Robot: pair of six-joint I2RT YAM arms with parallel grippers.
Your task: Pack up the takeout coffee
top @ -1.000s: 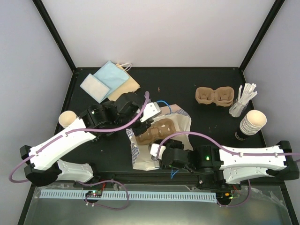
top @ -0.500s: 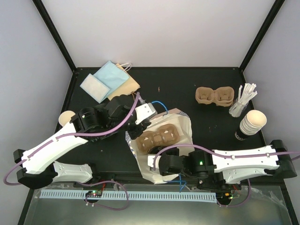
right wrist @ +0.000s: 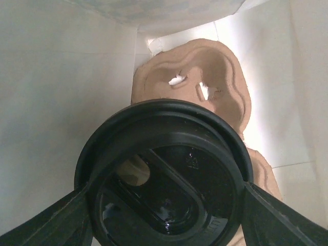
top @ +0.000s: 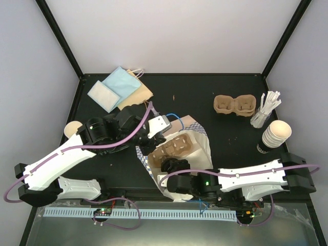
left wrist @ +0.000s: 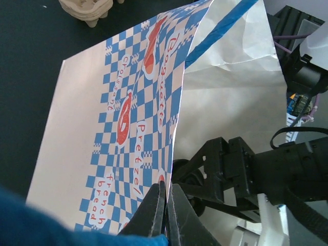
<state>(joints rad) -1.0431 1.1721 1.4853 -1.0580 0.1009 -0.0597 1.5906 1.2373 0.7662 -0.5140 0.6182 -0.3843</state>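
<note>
The blue-checked paper bag (top: 197, 141) lies open in the middle of the table with a brown pulp tray (top: 173, 148) inside it. My left gripper (top: 154, 135) is shut on the bag's upper edge (left wrist: 171, 148), its fingertips (left wrist: 165, 187) pinching the paper. My right gripper (top: 171, 166) is inside the bag mouth, shut on a round black lid (right wrist: 164, 174) above the pulp tray (right wrist: 205, 82). Whether a cup hangs under the lid is hidden. The right wrist view is filled by the lid between my fingers (right wrist: 46, 220).
Spare pulp trays (top: 234, 105), white stir sticks (top: 266, 110) and a stack of tan cups (top: 277, 133) stand at the back right. A single cup (top: 72, 128) stands at the left. Blue and tan flat bags (top: 115, 89) lie at the back left.
My right gripper has moved left and forward into the bag mouth with the lid. My left gripper has stayed about where it was, holding the bag's edge, and the bag stands more open.
</note>
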